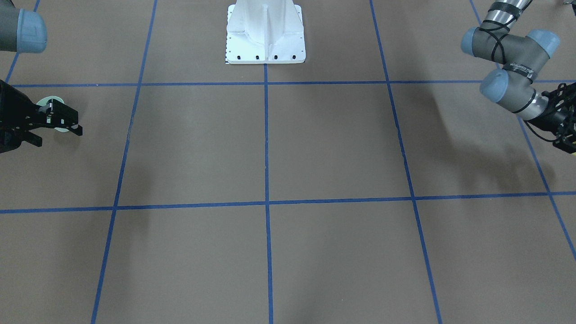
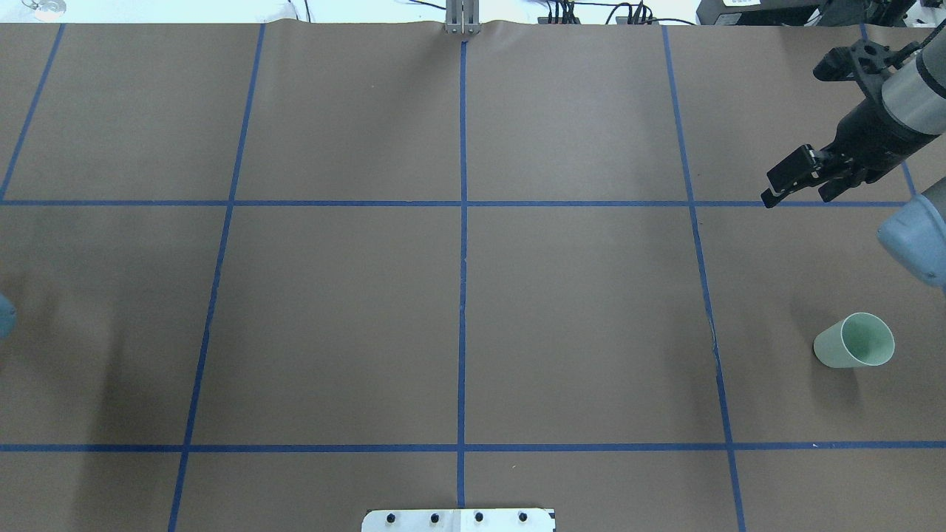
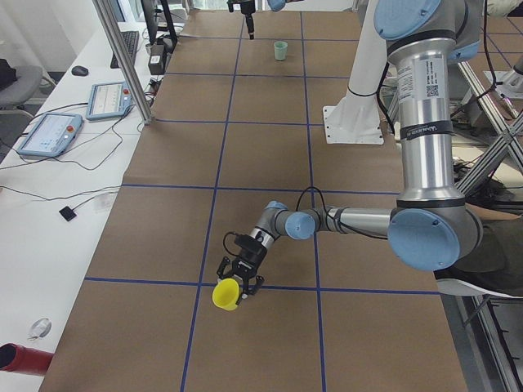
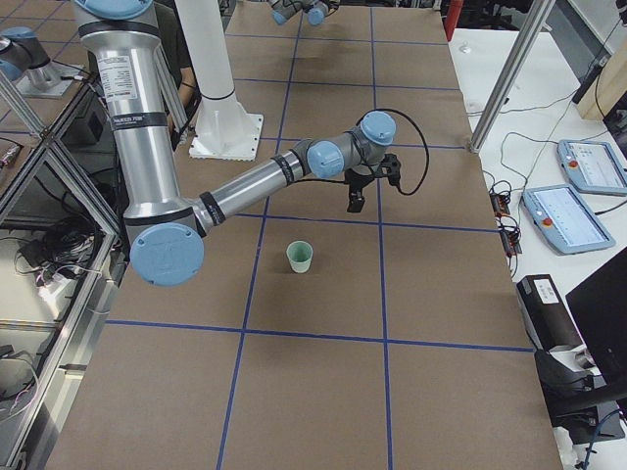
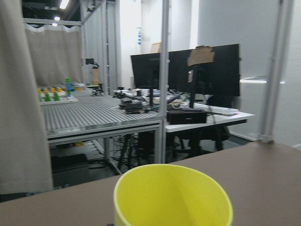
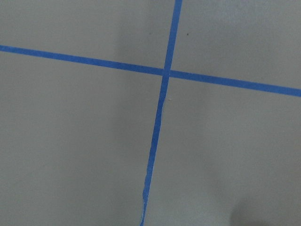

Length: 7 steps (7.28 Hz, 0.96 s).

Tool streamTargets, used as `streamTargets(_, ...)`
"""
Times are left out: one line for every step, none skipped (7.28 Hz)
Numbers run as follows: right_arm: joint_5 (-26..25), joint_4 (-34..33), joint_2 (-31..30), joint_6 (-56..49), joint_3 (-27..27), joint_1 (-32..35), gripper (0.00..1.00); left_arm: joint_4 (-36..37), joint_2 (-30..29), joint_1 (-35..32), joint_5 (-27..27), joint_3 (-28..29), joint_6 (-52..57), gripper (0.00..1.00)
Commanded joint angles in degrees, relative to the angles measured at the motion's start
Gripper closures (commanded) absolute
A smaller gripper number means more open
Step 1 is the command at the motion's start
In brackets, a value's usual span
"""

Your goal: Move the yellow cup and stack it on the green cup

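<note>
Yellow cup [image 3: 225,296] at the tip of the left gripper [image 3: 239,279], at about 7 o'clock from it in the left side view. The jaws flank the cup and clamp it (the left wrist view shows only the cup's rim and inside, close below the lens). Green cup [image 2: 853,341] upright on the table [image 2: 332,310], mouth up, at about 5 o'clock from the right gripper [image 2: 797,193] in the overhead view, apart from it and not touched.

Count: one yellow cup, one green cup, two arms, two grippers. The cups are well apart, at opposite ends of the table.

Left arm [image 3: 425,122]: upper column upright, elbow bent, forearm low and level over the table toward 9 o'clock. Right arm [image 4: 245,186]: forearm stretched toward 2 o'clock in the right side view, wrist turned down, jaws spread and empty above the table. Its wrist view looks straight down on a crossing of blue tape lines [image 6: 164,71].
</note>
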Motion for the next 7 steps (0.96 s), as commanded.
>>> streamTargets(-1.5, 0.0, 1.1, -0.1, -1.9, 0.0, 0.00, -10.9, -12.2, 0.2, 5.1, 0.8, 15.4, 0.89)
streamTargets(-2.3, 0.1, 1.7, -0.1, -2.2, 0.1, 0.00, -18.8, -17.6, 1.1, 5.0, 1.9, 27.4, 0.88)
streamTargets(-2.4, 0.0, 3.3, 0.0, -3.6, 0.1, 0.00, -26.1, -22.0, 3.8, 5.0, 4.2, 43.3, 0.87)
streamTargets(-2.4, 0.0, 4.7, 0.0, -4.1, 0.1, 0.00, -36.6, -26.0, 6.0, 4.5, 6.5, 53.6, 0.85)
streamTargets(-2.3, 0.6, 5.5, 0.0, -4.3, -0.2, 0.00, -44.6, -29.5, 10.0, 3.7, 7.0, 60.8, 0.85)
streamTargets(-2.2, 5.2, 6.1, 0.1, -5.3, -0.4, 0.00, -45.5, -35.2, 12.9, -2.1, 7.4, 64.4, 0.85)
streamTargets(-2.2, 9.7, 6.1, 2.2, -6.7, -0.5, 0.00, -45.6, -39.4, 13.1, -13.7, 7.4, 67.4, 0.85)
